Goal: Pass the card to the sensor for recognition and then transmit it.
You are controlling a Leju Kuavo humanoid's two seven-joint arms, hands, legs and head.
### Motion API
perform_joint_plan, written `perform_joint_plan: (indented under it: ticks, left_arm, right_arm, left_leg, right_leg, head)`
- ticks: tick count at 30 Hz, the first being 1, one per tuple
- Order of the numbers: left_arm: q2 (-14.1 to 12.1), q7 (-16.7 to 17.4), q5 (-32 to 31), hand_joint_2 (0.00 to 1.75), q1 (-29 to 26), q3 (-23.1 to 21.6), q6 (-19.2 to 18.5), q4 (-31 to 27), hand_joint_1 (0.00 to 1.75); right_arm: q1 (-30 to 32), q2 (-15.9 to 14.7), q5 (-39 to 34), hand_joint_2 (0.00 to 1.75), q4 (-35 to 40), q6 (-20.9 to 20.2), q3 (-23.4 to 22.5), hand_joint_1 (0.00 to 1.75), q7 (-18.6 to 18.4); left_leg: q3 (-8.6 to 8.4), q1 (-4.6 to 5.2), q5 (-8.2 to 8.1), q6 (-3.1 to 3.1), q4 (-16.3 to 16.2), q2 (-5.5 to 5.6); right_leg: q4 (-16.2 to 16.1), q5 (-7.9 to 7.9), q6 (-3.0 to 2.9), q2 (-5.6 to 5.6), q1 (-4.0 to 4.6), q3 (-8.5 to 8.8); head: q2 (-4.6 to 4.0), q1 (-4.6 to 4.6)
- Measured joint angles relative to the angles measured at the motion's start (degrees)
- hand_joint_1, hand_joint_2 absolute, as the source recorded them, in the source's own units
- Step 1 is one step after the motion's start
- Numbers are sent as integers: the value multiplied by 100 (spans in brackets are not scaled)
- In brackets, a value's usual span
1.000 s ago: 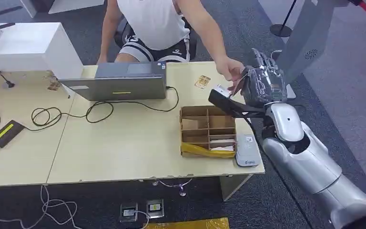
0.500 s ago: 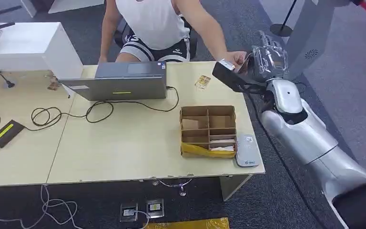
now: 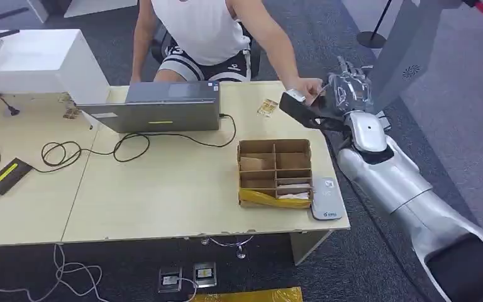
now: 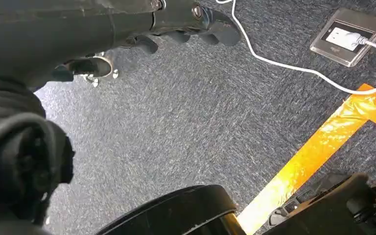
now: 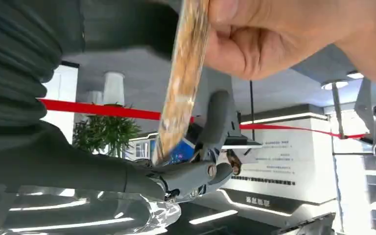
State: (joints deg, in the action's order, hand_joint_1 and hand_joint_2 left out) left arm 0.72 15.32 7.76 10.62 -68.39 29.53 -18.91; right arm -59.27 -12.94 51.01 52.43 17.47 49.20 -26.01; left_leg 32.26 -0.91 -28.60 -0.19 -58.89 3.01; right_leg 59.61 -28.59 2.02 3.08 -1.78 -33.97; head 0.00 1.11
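Right hand (image 3: 350, 91) raised past far right corner of table (image 3: 163, 189), fingers (image 5: 215, 127) spread apart. Card (image 5: 183, 83) sits edge-on between them, touching; person's hand (image 5: 274, 36) pinches its other end, right against robot's palm side. Can't tell if robot hand actually clamps card. Card reader (image 3: 326, 198) well below hand, at near table edge beside cardboard divider box (image 3: 275, 170). Left hand (image 4: 176, 29) hangs over carpet, fingers curled in, holding nothing.
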Motion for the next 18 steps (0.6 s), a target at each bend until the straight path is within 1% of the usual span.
perform_joint_plan:
  ticks: [7, 10, 12, 14, 18]
  left_arm:
    - [-4, -2, -4, 0, 0, 2, 9, 11, 0]
    - [-4, -2, -7, 0, -7, 2, 33, 13, 0]
    - [-7, -2, -7, 0, -20, 4, 55, 13, 0]
    - [-11, -13, -7, 0, -40, 7, 88, 13, 0]
    - [-17, -17, -7, 0, -80, 11, 109, 13, 0]
  right_arm:
    - [-66, 39, 46, 175, -166, 188, 105, 0, -55]
    - [-83, 39, 15, 175, -188, 444, 116, 0, -77]
    - [-86, 26, 72, 175, -168, 680, 114, 0, -155]
    - [-69, -55, 256, 175, -28, 857, 109, 0, -276]
    - [-22, -297, 361, 175, 429, 857, 103, 0, -378]
  left_leg:
    - [-1, 0, 0, 0, 0, 0]
    - [-2, 0, 0, 0, 0, 0]
    - [-4, 0, 0, 0, 0, -1]
    - [-5, 1, 0, 0, -1, -1]
    - [-4, 1, -1, 0, -2, -5]
  right_leg:
    - [0, 0, 0, 0, 0, 0]
    - [0, 0, 0, 0, 0, 0]
    - [0, 0, 0, 2, 0, 0]
    - [-1, 0, 0, 3, 0, -1]
    - [-1, 0, 0, 3, -1, -1]
  head:
    - [0, 0]
    - [0, 0]
    - [0, 0]
    - [0, -2]
    - [0, 0]
